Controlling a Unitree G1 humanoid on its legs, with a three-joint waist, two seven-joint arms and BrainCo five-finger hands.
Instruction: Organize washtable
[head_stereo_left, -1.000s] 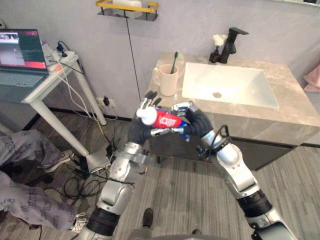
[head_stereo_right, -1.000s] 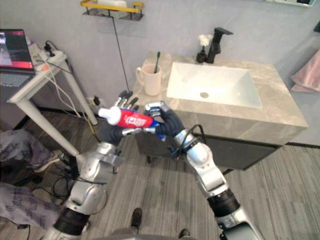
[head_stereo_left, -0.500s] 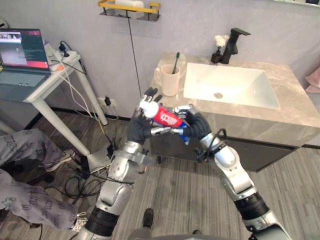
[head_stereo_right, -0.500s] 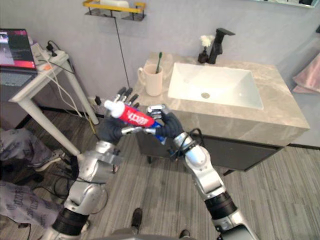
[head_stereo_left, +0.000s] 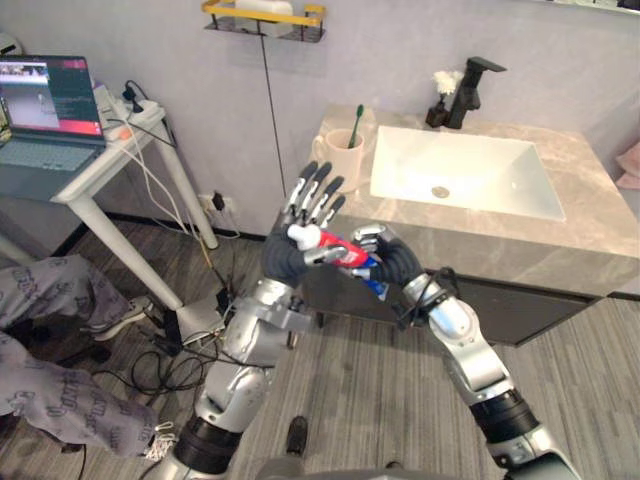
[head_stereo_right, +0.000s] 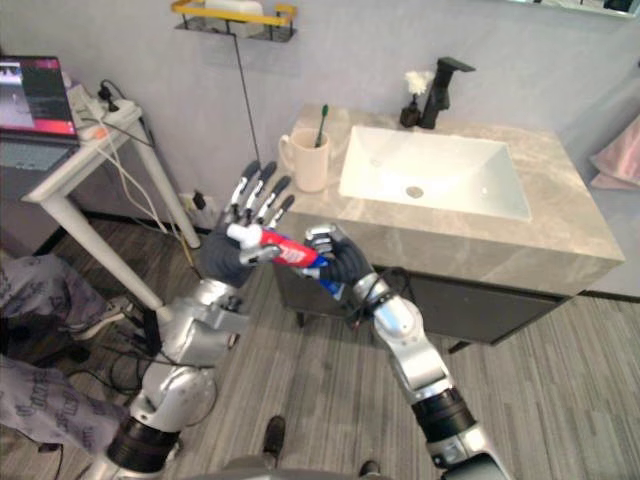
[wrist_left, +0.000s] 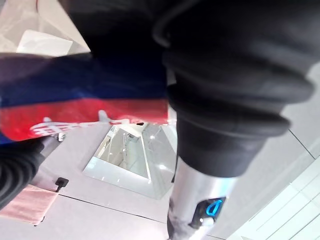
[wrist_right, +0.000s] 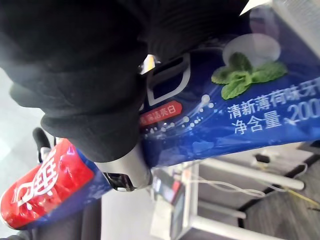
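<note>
A red and blue toothpaste tube (head_stereo_left: 345, 256) with a white cap (head_stereo_left: 303, 236) is held in the air in front of the washtable (head_stereo_left: 560, 240). My right hand (head_stereo_left: 392, 264) is curled round its blue end (wrist_right: 225, 115). The cap end lies against the palm of my left hand (head_stereo_left: 288, 252), whose fingers (head_stereo_right: 257, 198) stand straight and spread upward. The red part of the tube (wrist_left: 75, 117) shows close past the left wrist. A cream cup (head_stereo_left: 340, 158) with a green toothbrush stands on the counter's left corner.
A white sink (head_stereo_left: 460, 170) and a black faucet (head_stereo_left: 472, 88) take up the counter's middle. A white side table (head_stereo_left: 95, 165) with a laptop and cables stands at the left. A yellow shelf (head_stereo_left: 265, 15) hangs on the wall. A person's legs (head_stereo_left: 50, 390) are at lower left.
My left hand's fingers have risen and spread straight. The tube has tilted, with its cap end now lower against the left palm. The right hand keeps its hold.
</note>
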